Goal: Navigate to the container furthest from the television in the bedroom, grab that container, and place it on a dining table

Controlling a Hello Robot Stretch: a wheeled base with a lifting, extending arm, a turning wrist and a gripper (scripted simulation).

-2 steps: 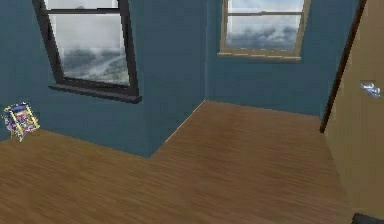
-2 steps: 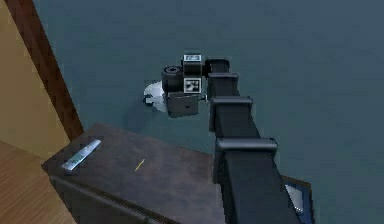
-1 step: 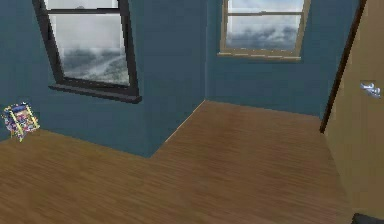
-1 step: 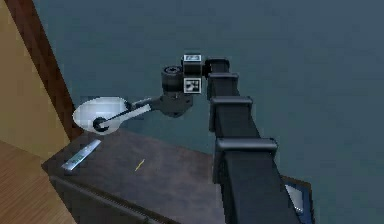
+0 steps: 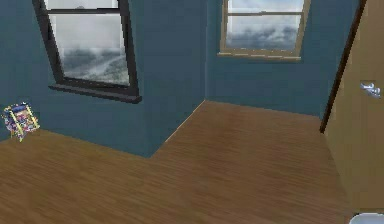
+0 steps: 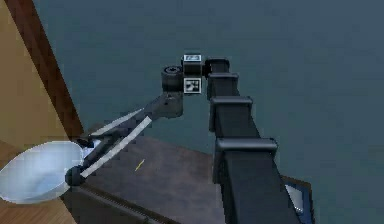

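Container, a pale white shallow round bowl with a smooth glossy inside (image 6: 38,172), is hanging at the far end of the gripper (image 6: 80,162) at the arm side view's lower left. It is sitting clear of the dark brown flat wooden furniture top (image 6: 170,168), with tan surface behind it. So the gripper is holding the container, and its two thin grey fingers (image 6: 120,135) are running down-left to the bowl's rim. Fingers' spacing: cannot tell. The matte black square-section arm (image 6: 240,140) is rising from the bottom edge, stepping up in box segments to the two white marker squares. The furniture top's near corner is lying just beside the bowl, its edges running straight and sharp. The tan flat door panel (image 6: 22,95) with a red-brown frame strip (image 6: 55,70) is closing off the left side. A plain blue-grey wall (image 6: 300,60) is standing behind. In the forward view, brown plank flooring (image 5: 180,175) is lying open across the middle and running back into a recess. A teal wall corner (image 5: 150,100) is jutting out and narrowing the path. A black-framed window (image 5: 90,50) and a pale-framed window (image 5: 265,28) are sitting in the teal walls. The tan door with a silver handle (image 5: 370,90) is bounding the right edge. A small multicoloured boxy object (image 5: 20,120) is sitting low by the left wall; can't tell what it is.
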